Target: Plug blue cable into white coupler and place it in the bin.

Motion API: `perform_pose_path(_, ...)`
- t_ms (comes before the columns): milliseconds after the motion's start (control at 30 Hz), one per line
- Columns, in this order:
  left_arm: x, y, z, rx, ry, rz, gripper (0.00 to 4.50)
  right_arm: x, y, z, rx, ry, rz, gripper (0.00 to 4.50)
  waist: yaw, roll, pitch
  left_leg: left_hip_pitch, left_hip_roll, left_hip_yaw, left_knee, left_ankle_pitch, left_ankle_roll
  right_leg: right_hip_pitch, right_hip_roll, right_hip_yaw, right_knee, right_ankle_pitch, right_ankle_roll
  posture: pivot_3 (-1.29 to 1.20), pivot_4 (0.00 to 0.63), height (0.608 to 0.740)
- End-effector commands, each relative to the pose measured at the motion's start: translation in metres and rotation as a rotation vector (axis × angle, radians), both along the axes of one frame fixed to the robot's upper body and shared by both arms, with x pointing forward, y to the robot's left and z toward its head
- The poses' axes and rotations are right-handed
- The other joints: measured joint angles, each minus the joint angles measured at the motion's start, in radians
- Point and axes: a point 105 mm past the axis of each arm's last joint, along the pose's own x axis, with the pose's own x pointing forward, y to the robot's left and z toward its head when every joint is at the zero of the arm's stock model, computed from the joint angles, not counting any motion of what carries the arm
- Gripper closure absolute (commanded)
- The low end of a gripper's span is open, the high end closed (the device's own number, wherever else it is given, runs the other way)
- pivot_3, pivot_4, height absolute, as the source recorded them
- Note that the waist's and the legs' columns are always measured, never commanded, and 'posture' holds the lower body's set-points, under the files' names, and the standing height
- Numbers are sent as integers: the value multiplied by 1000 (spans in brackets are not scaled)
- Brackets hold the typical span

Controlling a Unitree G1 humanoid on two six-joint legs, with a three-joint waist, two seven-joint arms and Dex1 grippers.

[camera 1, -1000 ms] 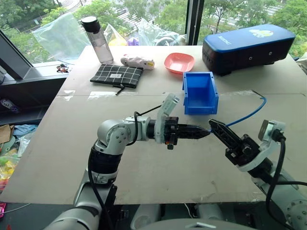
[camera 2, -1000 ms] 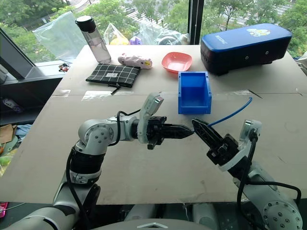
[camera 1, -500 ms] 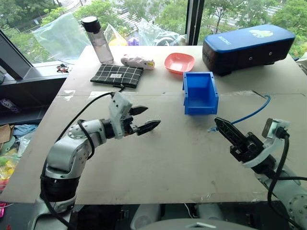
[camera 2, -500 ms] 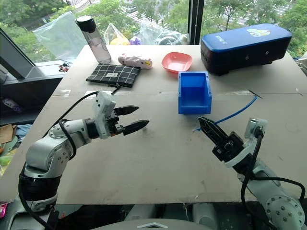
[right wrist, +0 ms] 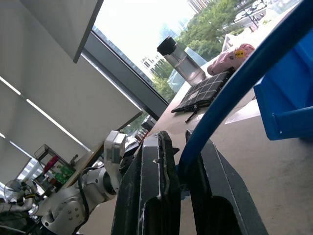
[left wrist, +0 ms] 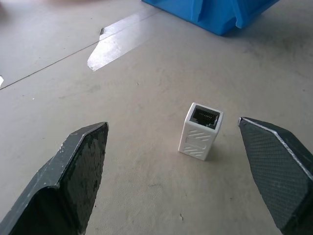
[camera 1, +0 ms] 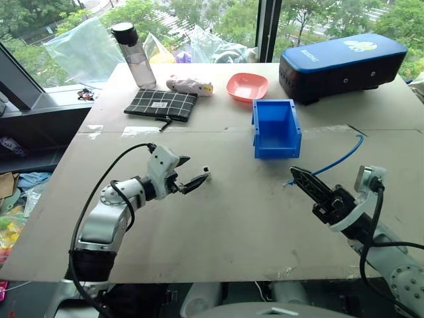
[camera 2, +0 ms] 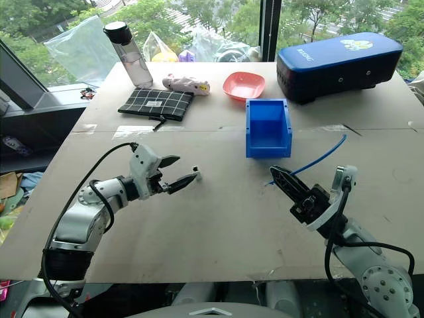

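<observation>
— On the table (camera 1: 232, 218), left of centre: where does the white coupler (left wrist: 200, 131) sit?

— Standing upright on the bare board, dark socket facing up. The left gripper (camera 1: 193, 179) is low beside it, fingers (left wrist: 73, 181) spread wide, one on each side of the coupler and neither touching it.

— And the blue cable (camera 1: 341, 156)?

— Clamped in the right gripper (camera 1: 299, 177), whose fingers (right wrist: 151, 196) are pressed together on it near the plug end. From there the cable runs back and right across the table in a gentle curve. The plug itself is too small to make out; it seems to sit just at the fingertips.

— How far are the two grippers from each other?

— Well apart, with open table between them.

— The bin (camera 1: 276, 128)?

— Bright blue, on the table beyond both grippers, nearer the right one. Nothing visible inside it.

— Behind that?

— Pink bowl (camera 1: 247, 86), dark-blue case (camera 1: 341, 65), checked pouch (camera 1: 161, 104), water bottle (camera 1: 134, 55).
</observation>
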Motion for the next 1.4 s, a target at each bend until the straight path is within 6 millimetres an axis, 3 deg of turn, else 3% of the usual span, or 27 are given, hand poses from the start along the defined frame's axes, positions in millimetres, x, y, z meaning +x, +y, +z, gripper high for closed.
perform_pose_path(33,3,-3,0,58,-45,-84,192,-7,2,13,1,-61,-5,4500,0,0,0,0,0,0,0,0,0,0,0,0,0,0,0,0,150,740)
perform_pose_path(267,15,0,-13,129,-42,-182,192,-12,0,10,-25,-57,-37,4500,1,0,0,0,0,0,0,-2,3,0,0,-2,0,0,0,0,150,740)
perform_pose_path(367,16,-2,-16,127,-37,-228,1354,-15,-1,8,-42,-49,-48,4500,0,0,0,0,0,0,0,-2,3,0,0,-4,0,0,0,0,150,740)
perform_pose_path(533,18,-10,-19,117,-33,-287,3825,-18,-2,-1,-77,-24,-49,4500,2,0,0,0,0,0,0,-2,3,0,0,-4,0,0,0,0,150,740)
perform_pose_path(567,18,-10,-20,115,-31,-295,4091,-18,-2,-2,-81,-22,-50,4500,2,0,0,0,0,-1,1,-2,3,0,0,-5,0,0,0,0,150,740)
perform_pose_path(733,15,-20,-11,106,-38,-363,4065,-16,0,-3,-135,-41,-34,4500,1,0,0,0,0,-1,1,-2,3,0,0,-5,0,0,0,0,150,740)
perform_pose_path(967,-14,-83,-5,112,-9,-662,4065,2,12,-4,-378,-180,53,4500,0,-1,0,0,-1,-1,1,-2,3,1,2,-6,0,0,0,0,150,740)
perform_pose_path(1133,-19,-122,-13,185,2,-801,4065,13,23,-15,-545,-262,177,4500,1,-1,0,0,0,-1,2,-1,2,1,5,-6,1,0,0,0,150,740)
perform_pose_path(1267,-18,-138,-17,256,23,-859,4065,23,28,-22,-642,-319,239,4500,-1,-1,0,-1,-1,0,3,-1,3,1,6,-6,1,0,0,0,150,740)
perform_pose_path(1400,-17,-142,-19,288,27,-881,4065,28,34,-25,-677,-365,278,4500,-3,-1,0,-1,-1,-1,3,0,0,1,6,-6,1,0,0,0,150,740)
